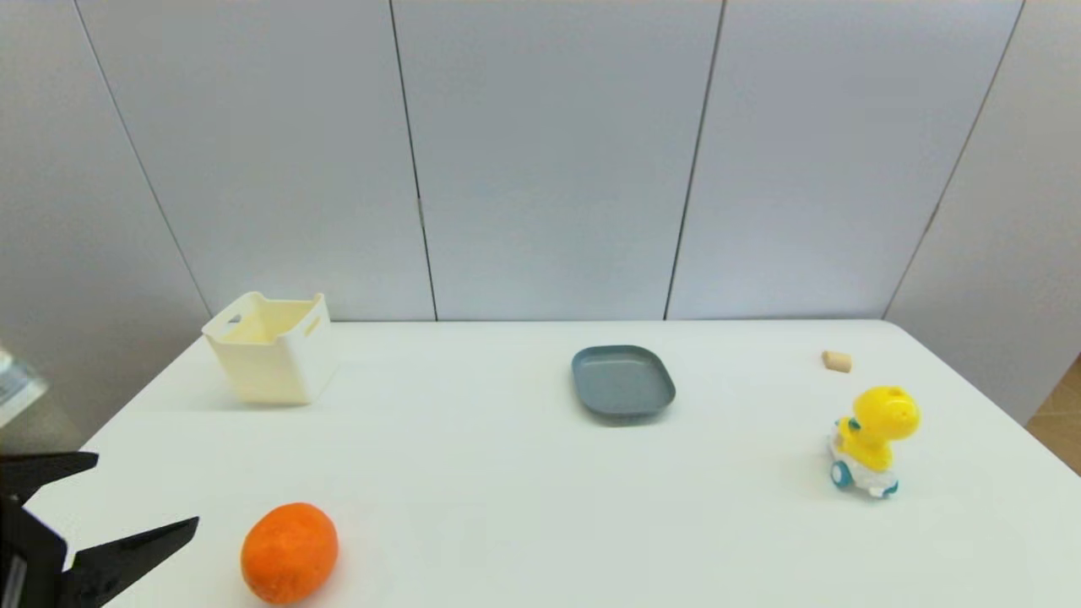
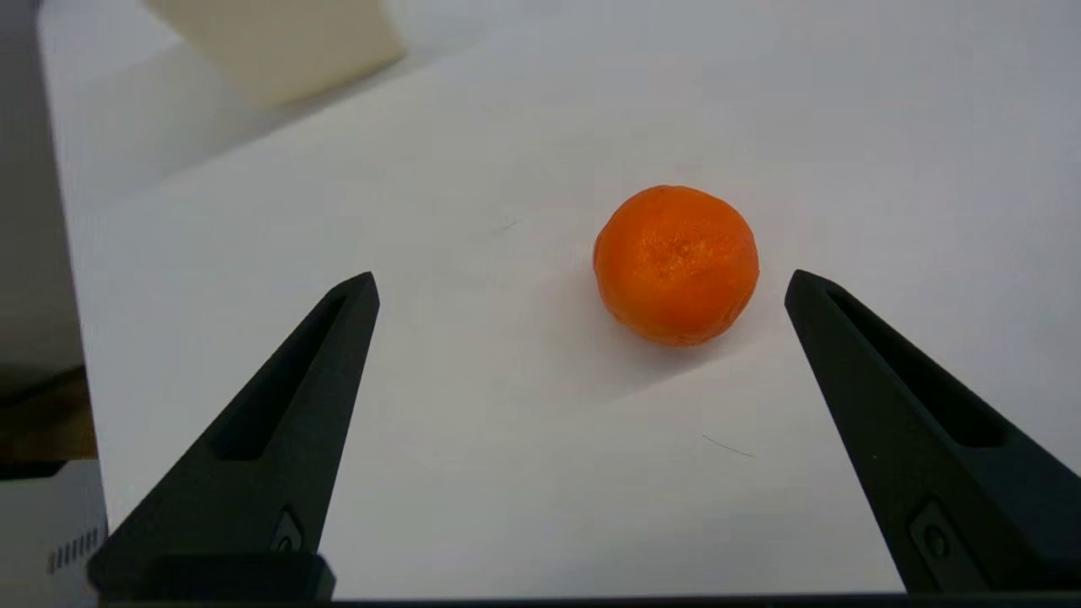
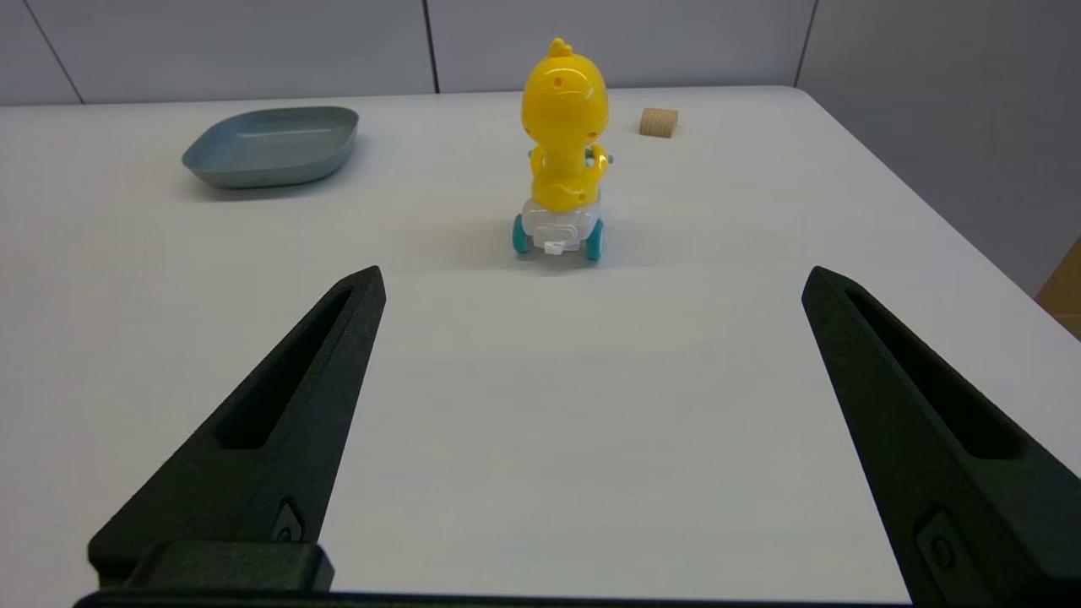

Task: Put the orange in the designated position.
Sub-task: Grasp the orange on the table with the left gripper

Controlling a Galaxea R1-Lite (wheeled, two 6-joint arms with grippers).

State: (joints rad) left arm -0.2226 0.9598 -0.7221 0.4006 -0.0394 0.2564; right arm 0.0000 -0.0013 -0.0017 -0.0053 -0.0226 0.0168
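Observation:
The orange (image 1: 290, 553) rests on the white table near its front left, bright and dimpled. It also shows in the left wrist view as the orange (image 2: 676, 264), lying a short way beyond the fingertips and nearer one finger. My left gripper (image 1: 139, 491) hovers open at the table's left edge, just left of the fruit, with nothing between its fingers (image 2: 321, 371). My right gripper (image 3: 591, 283) stays out of the head view. Its wrist view shows it open and empty over the right part of the table, short of the toy car.
A grey plate (image 1: 622, 382) sits mid-table toward the back. A cream bin (image 1: 268, 346) stands at the back left. A yellow dinosaur toy car (image 1: 871, 441) and a small wooden cylinder (image 1: 836, 361) are on the right. The table edge runs close behind the left gripper.

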